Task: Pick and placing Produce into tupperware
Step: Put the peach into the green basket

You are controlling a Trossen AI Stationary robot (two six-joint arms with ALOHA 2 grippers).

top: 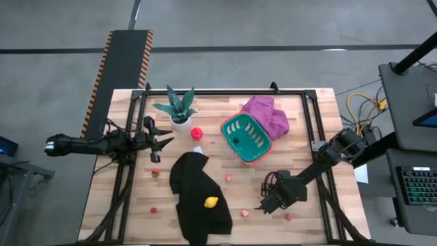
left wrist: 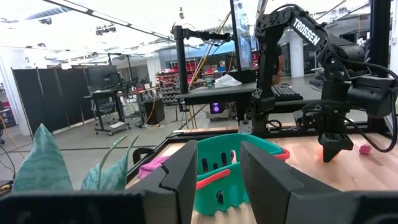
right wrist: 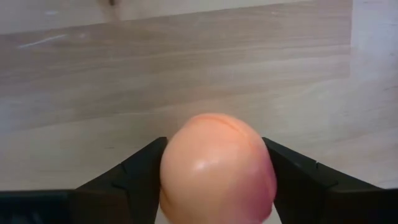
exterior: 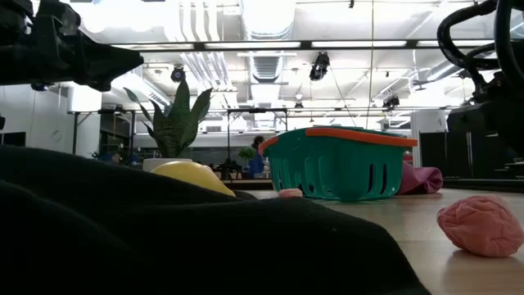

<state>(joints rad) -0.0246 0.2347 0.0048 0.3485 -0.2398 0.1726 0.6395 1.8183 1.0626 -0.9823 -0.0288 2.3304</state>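
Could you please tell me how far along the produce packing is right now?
Done: no produce clearly shows inside the teal container. In hand: the right gripper has its fingers against both sides of a peach-coloured piece. Left: the yellow piece, the red piece and small pink ones lie scattered. The left gripper hovers open.

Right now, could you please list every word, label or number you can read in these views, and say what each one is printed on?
"TROSSEN": white letters on the upper link of the right arm, seen in the left wrist view.
No other text is readable: the teal container, the toy produce and the table show none.
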